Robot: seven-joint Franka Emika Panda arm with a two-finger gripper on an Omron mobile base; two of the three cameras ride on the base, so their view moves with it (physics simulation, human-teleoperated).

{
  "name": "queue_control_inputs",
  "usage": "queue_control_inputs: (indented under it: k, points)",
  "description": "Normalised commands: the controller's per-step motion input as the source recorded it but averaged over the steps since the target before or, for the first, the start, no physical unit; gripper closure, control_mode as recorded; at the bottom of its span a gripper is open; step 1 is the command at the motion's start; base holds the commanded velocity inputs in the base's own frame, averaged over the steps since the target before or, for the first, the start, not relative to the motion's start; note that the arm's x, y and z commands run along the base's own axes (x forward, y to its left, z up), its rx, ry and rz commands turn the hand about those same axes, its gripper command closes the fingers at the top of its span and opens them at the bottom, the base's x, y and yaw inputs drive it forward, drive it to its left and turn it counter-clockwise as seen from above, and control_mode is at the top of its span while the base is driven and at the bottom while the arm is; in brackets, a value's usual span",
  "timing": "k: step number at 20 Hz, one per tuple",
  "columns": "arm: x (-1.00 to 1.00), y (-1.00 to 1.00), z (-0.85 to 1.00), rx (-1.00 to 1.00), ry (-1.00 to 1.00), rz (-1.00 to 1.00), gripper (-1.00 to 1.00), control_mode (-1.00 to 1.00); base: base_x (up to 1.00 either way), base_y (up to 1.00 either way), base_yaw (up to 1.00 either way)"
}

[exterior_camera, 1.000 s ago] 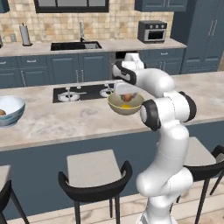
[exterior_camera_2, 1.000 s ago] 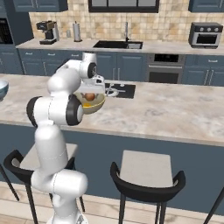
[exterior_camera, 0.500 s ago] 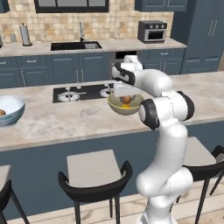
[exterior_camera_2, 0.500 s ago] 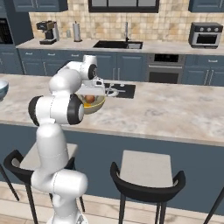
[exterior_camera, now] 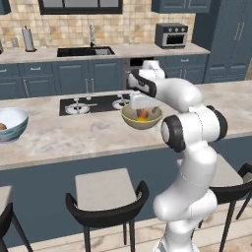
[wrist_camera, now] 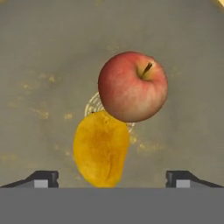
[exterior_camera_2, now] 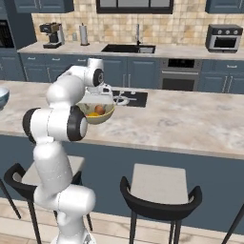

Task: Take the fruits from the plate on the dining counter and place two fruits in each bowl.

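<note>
Gripper [wrist_camera: 112, 178] sits right over the olive bowl [exterior_camera: 141, 118] on the worktop [exterior_camera: 74, 135], fingers wide apart, holding nothing. Apple [wrist_camera: 132, 86] is touching the lemon [wrist_camera: 101, 148] at its 1 o'clock, both in the bowl. Risk imo: fingers clipping the rim on the way up and shoving the bowl. Vs 1 s ago: the fingers have spread and the apple's now loose.

Tool [wrist_camera: 112, 179] spread wide, pointing down
</note>
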Motion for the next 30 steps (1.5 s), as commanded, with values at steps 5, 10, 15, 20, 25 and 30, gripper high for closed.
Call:
queue_control_inputs:
  k: [5, 10, 15, 20, 25, 30]
  points:
    - [-1.0, 0.0, 0.53, 0.0, -0.26, -0.01, -1.0, -1.0, 0.0, 0.0, 0.0]
    - [-1.0, 0.0, 0.63, 0.0, -0.08, -0.09, -1.0, -1.0, 0.0, 0.0, 0.0]
    - [-1.0, -0.01, 0.51, 0.0, -0.05, -0.14, -1.0, -1.0, 0.0, 0.0, 0.0]
    - [-1.0, -0.07, 0.44, 0.0, 0.0, -0.1, -1.0, -1.0, 0.0, 0.0, 0.0]
    - [-1.0, -0.23, 0.21, 0.0, -0.03, -0.01, -1.0, -1.0, 0.0, 0.0, 0.0]
    - [-0.97, 0.01, 0.17, 0.0, -0.14, 0.0, -1.0, -1.0, 0.0, 0.0, 0.0]
